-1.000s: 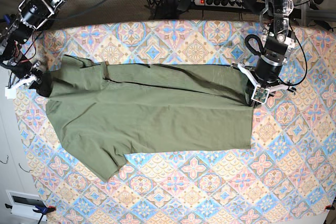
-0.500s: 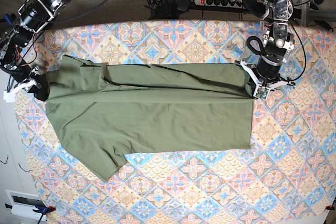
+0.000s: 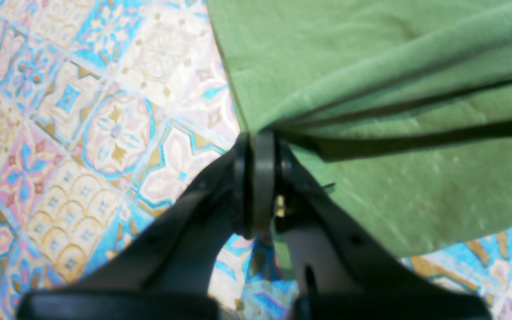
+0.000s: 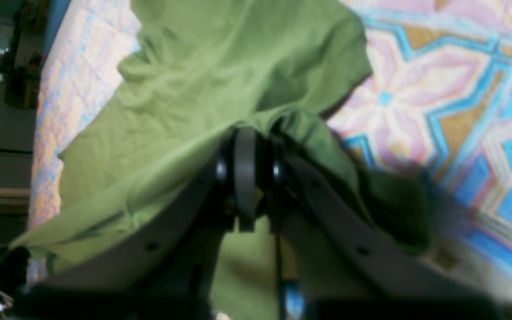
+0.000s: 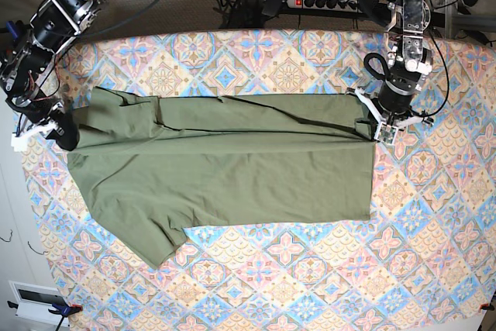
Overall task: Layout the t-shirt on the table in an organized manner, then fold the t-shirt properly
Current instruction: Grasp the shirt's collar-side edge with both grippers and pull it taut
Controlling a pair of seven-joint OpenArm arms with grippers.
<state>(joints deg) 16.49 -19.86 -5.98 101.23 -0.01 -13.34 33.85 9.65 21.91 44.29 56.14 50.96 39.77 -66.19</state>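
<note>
The olive-green t-shirt [image 5: 225, 168] lies stretched lengthwise across the worktop [image 5: 310, 277], over the pastel diamond-tile cloth. Its hem end is toward the side where the left arm works and its shoulder end is toward the right arm. One short sleeve [image 5: 155, 234] spreads flat on the near side, pointing toward the front edge of the worktop. The far long edge is folded over toward the middle, and a long crease runs along the shirt's length.

The left tool [image 3: 256, 146] is pinched tight on the corner of the hem (its pads meet with only fabric between them). In the left wrist view, the cloth runs away from the grip in taut ridges, with a dark shadowed fold underneath. In the base view this tool [image 5: 385, 131] sits right at the shirt's end, and bare patterned cloth lies beyond it.

The right tool [image 4: 247, 146] is likewise clamped on the shirt. In the right wrist view, green fabric bunches over and around its fingers [image 4: 245, 178] and drapes down on both sides. In the base view it [image 5: 63, 136] holds the shoulder end at the worktop's edge, where the fabric is slightly raised and gathered.
</note>
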